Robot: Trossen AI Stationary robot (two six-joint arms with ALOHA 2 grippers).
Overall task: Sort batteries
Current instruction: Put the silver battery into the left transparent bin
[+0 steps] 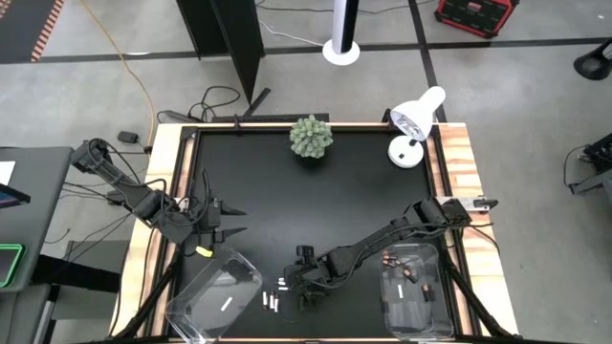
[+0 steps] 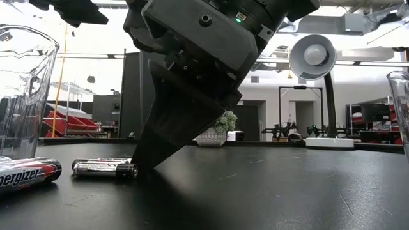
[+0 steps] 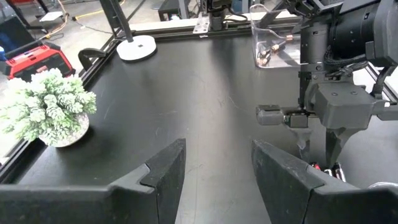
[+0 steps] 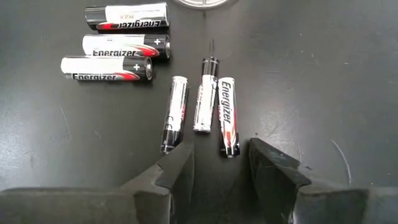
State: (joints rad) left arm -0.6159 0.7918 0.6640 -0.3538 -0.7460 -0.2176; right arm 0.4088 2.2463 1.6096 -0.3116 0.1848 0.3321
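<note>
Six silver-and-black batteries lie flat on the black table: three side by side (image 4: 118, 40) and three more (image 4: 202, 106) closer to my right gripper (image 4: 221, 155). That gripper is open, pointing down, its tips low at the table (image 2: 144, 163). The near end of one battery (image 4: 228, 146) lies between the fingertips, and the end of another (image 4: 168, 144) lies just outside one finger. In the high view the loose batteries (image 1: 274, 298) sit between two clear bins. My left gripper (image 1: 229, 220) waits open above the table's left side.
The left clear bin (image 1: 215, 296) holds one white battery (image 1: 228, 305). The right clear bin (image 1: 416, 291) holds dark, copper-ended ones (image 1: 397, 263). A potted plant (image 1: 312, 137) and a white lamp (image 1: 416, 124) stand at the far edge. The black middle of the table (image 1: 316, 205) is bare.
</note>
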